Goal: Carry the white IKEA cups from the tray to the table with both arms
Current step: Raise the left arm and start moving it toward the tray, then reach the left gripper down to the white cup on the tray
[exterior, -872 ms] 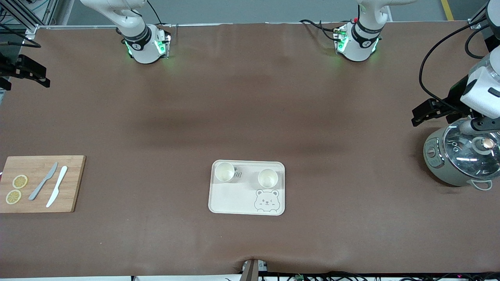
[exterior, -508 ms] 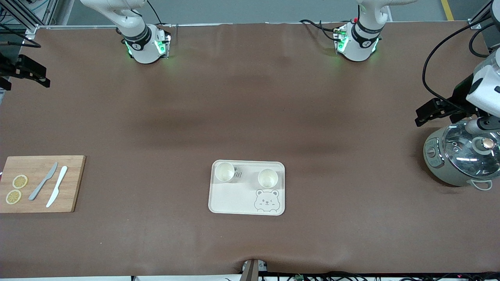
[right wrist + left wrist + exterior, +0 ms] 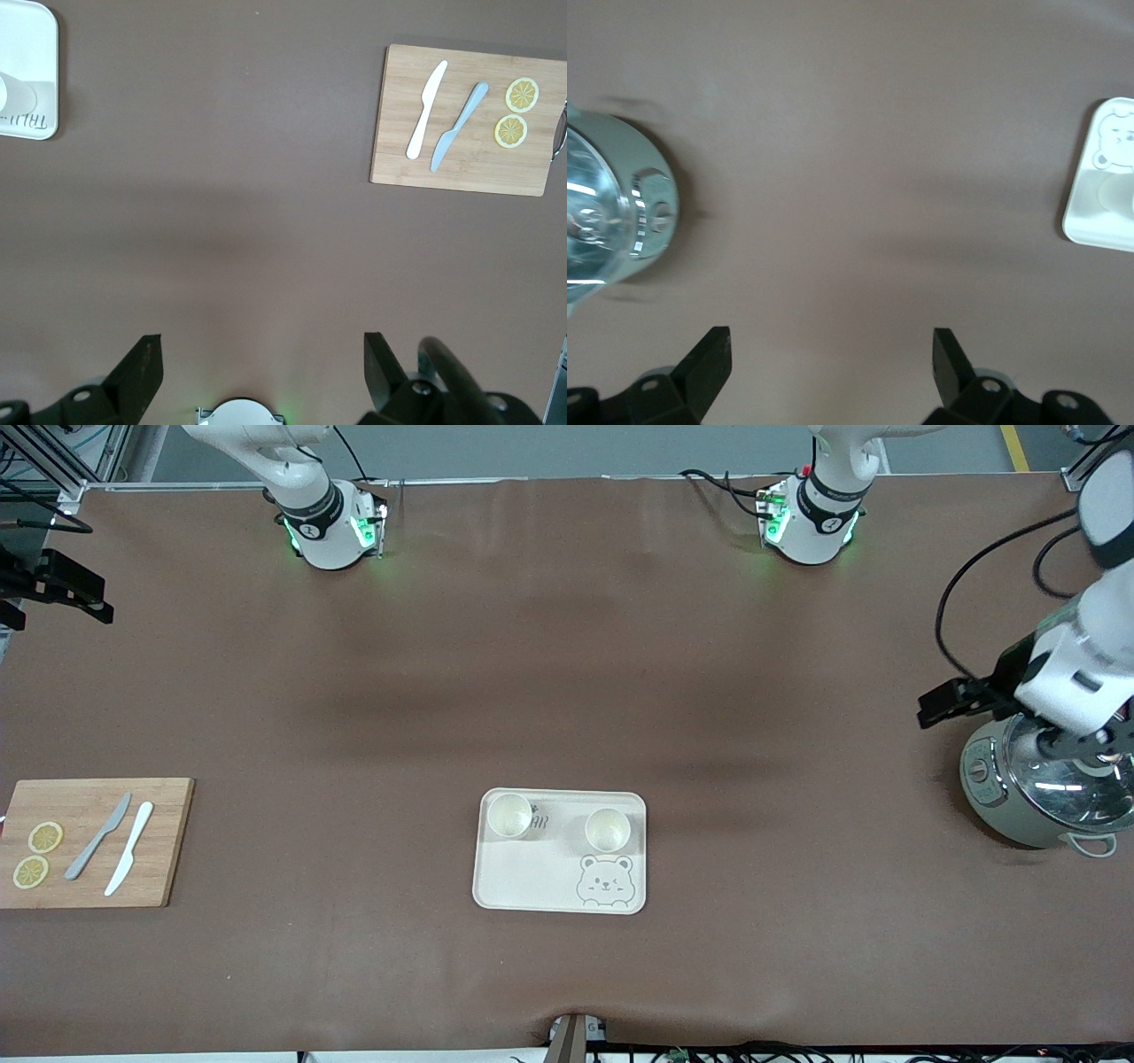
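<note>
Two white IKEA cups stand upright on the cream bear tray (image 3: 523, 877), along the tray's edge farther from the front camera. One cup (image 3: 509, 816) is toward the right arm's end, the other (image 3: 608, 829) toward the left arm's end, just above the bear drawing. My left gripper (image 3: 833, 335) is open and empty, high over the table beside the grey cooker (image 3: 1028, 797); the tray's bear corner (image 3: 1103, 177) shows in its view. My right gripper (image 3: 263, 341) is open and empty, high over bare table near its own base; a tray corner (image 3: 27, 71) shows in its view.
A wooden cutting board (image 3: 89, 841) lies at the right arm's end with two lemon slices, a grey knife (image 3: 97, 836) and a white knife (image 3: 129, 847). The cooker with a glass lid stands at the left arm's end, with the left arm's hand (image 3: 1067, 677) above it.
The left arm's hand has come down a little. The right arm, the cups and the tray have not moved.
</note>
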Motion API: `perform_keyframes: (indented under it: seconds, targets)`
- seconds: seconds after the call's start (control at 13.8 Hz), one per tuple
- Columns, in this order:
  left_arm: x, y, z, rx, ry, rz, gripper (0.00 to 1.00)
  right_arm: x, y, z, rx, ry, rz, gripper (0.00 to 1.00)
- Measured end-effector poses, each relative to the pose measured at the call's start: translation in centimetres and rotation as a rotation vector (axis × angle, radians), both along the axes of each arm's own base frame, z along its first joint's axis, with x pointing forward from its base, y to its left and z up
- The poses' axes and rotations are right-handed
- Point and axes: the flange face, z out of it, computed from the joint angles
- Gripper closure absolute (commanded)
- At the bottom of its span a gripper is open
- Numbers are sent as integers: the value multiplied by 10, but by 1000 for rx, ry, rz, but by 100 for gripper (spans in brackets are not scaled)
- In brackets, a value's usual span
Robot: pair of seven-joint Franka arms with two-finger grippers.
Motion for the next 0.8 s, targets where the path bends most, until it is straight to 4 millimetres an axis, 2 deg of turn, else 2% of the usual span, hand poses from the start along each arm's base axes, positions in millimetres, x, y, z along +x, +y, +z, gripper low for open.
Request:
perform_keyframes:
  seconds: [0.15, 0.36, 0.58, 0.65, 0.8]
  targets:
    - [19, -32, -43, -8, 6, 46, 0, 0, 0, 0, 0, 0, 0, 0]
    - [38, -107, -107, -31, -28, 153, 0, 0, 0, 0, 0, 0, 0, 0]
    - [44, -182, -170, -32, -97, 171, 0, 0, 0, 0, 0, 0, -1, 0]
    - [43, -202, -185, -20, -125, 165, 0, 0, 0, 0, 0, 0, -1, 0]
    - [46, -231, -200, -28, -156, 171, 0, 0, -1, 0, 0, 0, -1, 0]
